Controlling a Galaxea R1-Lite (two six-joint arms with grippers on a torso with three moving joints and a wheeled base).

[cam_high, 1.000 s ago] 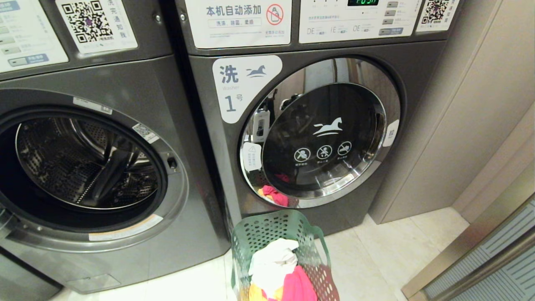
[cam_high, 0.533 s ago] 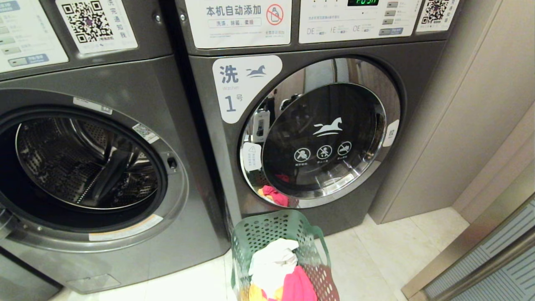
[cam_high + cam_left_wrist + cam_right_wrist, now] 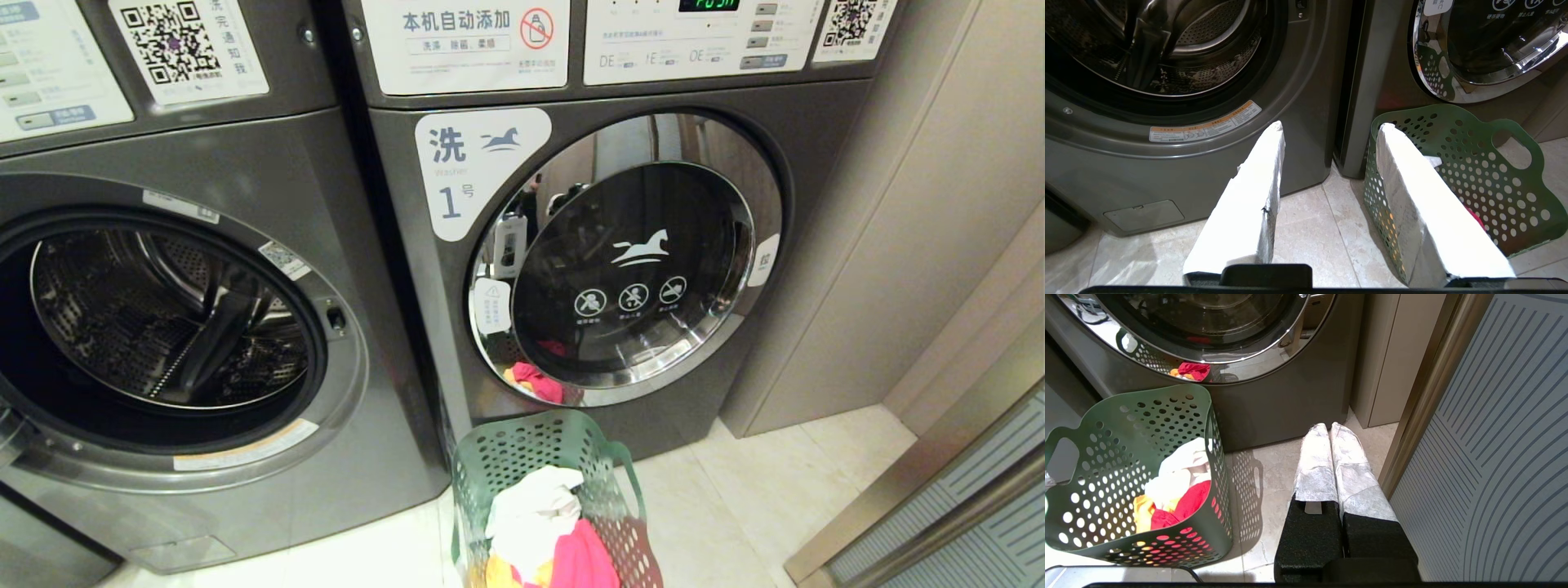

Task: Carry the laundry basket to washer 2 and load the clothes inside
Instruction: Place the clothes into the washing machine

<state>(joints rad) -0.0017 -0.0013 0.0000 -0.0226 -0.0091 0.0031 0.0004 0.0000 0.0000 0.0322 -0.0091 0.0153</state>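
**Already set down: the basket waits on the floor between two washers**

Seemingly parked, the left gripper [image 3: 1329, 128] hangs low with its white-wrapped jaws standing partly apart and nothing between them. One jaw lines up with the open washer [image 3: 163, 327]; the other overlaps the near wall of the laundry basket [image 3: 1457, 179], though whether it touches the rim cannot be told. The right gripper [image 3: 1329, 425] has its jaws pressed together, empty, over bare floor tiles [image 3: 1274, 465], with the basket well off to one side.

The basket stands upright on the floor, just in front of the closed washer labelled 1 [image 3: 620, 261], close to the seam between the two machines. The clothes [image 3: 1175, 486], white, yellow-orange and red, lie heaped inside it. The open machine's number is not visible; judging by its neighbour's label, it is likely washer 2. Its door stands clear and the drum looks empty, so the basket probably sits here within reach for loading, which has not begun.
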